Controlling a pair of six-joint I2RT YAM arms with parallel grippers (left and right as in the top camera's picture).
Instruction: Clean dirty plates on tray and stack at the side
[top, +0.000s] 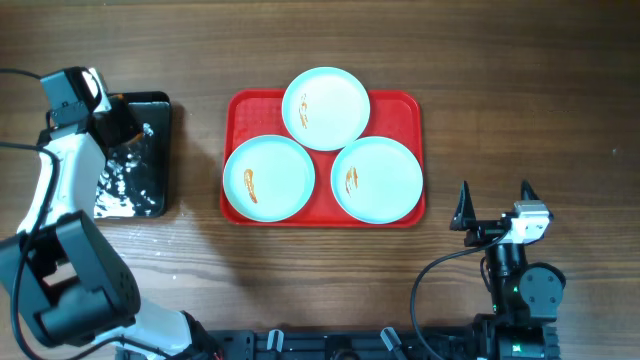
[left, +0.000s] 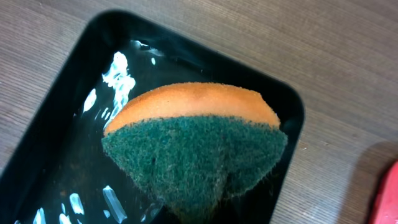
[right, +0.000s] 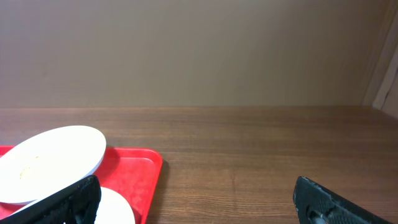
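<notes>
Three pale blue-white plates lie on the red tray: one at the back, one front left, one front right. Each has a small orange-brown smear. My left gripper is over the black tray, shut on an orange sponge with a green scouring face, which is pinched together at its lower end. My right gripper is open and empty, to the right of the red tray and nearer the front. In the right wrist view it faces bare table and the wall, with the tray's corner and two plates off to the left.
The glossy black tray holds water or wet glints and lies left of the red tray with a strip of bare wooden table between them. A corner of the red tray shows in the left wrist view.
</notes>
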